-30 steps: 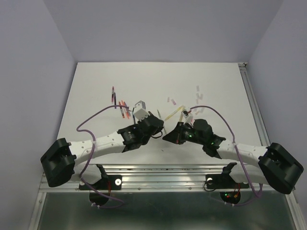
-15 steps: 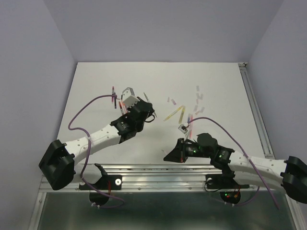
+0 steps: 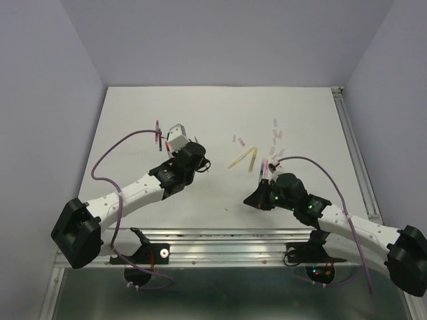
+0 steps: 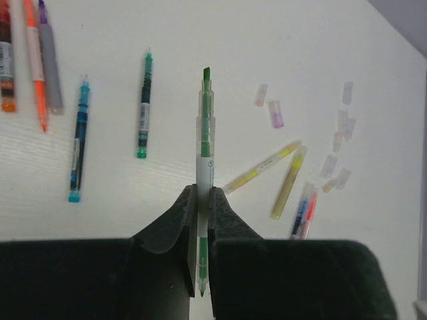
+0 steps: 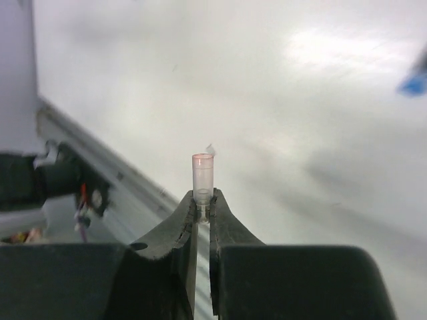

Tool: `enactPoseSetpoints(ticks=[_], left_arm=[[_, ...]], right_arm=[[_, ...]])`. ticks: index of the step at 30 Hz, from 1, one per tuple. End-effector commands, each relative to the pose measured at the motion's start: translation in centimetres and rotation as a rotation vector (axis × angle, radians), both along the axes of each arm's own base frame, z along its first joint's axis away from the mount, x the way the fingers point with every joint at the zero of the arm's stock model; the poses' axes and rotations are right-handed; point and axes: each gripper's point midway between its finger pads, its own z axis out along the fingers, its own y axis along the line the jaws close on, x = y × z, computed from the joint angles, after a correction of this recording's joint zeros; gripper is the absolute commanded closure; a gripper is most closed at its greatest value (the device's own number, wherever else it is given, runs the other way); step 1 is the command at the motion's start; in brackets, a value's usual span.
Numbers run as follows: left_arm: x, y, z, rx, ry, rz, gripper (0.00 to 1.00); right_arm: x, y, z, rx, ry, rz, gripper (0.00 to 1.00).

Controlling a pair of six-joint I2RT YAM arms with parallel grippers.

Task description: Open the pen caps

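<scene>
1. Arms have split apart vs a sec ago: cap's off the green pen [image 4: 205, 133].
2. Our L gripper [image 4: 202, 200] clamps that pen, nr left pen pile [image 4: 49, 67].
3. R gripper [image 5: 202, 200] pinches pen cap [image 5: 202, 175], above table [image 5: 300, 100].

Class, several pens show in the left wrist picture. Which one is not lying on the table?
The green pen, gripped by the left hand; the other pens all lie loose on the table.

light: bright, even | shadows: soft | right wrist: background motion-blurred
</scene>
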Motion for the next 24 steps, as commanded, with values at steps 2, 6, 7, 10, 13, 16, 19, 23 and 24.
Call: enactPoseSetpoints(ticks=[2,6,7,10,13,16,19,23,24], left_arm=[[-2.9,4.4,-5.2,0.180,0.155,0.014,1.00],[-3.9,6.0,-7.6,0.200,0.209,0.034,1.00],[-4.1,6.2,-8.1,0.199,0.217,0.030,1.00],[-4.0,6.9,-8.6,0.206,0.226,0.034,1.00],[-4.1,7.9,-9.6,0.229,0.248,0.051,1.00],[-4.0,8.5,-10.3,0.247,0.265,0.061,1.00],[-3.8,9.0,-11.2,0.258,0.289,0.068,1.00],[-3.6,9.3,-12.4,0.276,0.317,0.056,1.00],[-3.4,9.4,-12.8,0.281,0.327,0.054,1.00]], right_arm=[[6.8,-5.6,0.6,-0.111,-0.062,-0.203,0.99],[8.6,-8.0,-1.1,-0.184,-0.024,-0.247,0.99],[9.5,-8.7,-0.7,-0.179,-0.024,-0.259,0.99],[10.6,-10.3,-2.0,-0.199,0.035,-0.314,0.99],[12.3,-11.3,-2.1,-0.210,0.043,-0.367,0.99],[14.0,-12.2,-2.0,-0.225,0.039,-0.416,0.99],[15.4,-12.5,-2.8,-0.257,0.070,-0.423,0.99],[16.6,-12.7,-3.8,-0.288,0.109,-0.421,0.99],[17.0,-13.0,-4.0,-0.294,0.114,-0.429,0.99]])
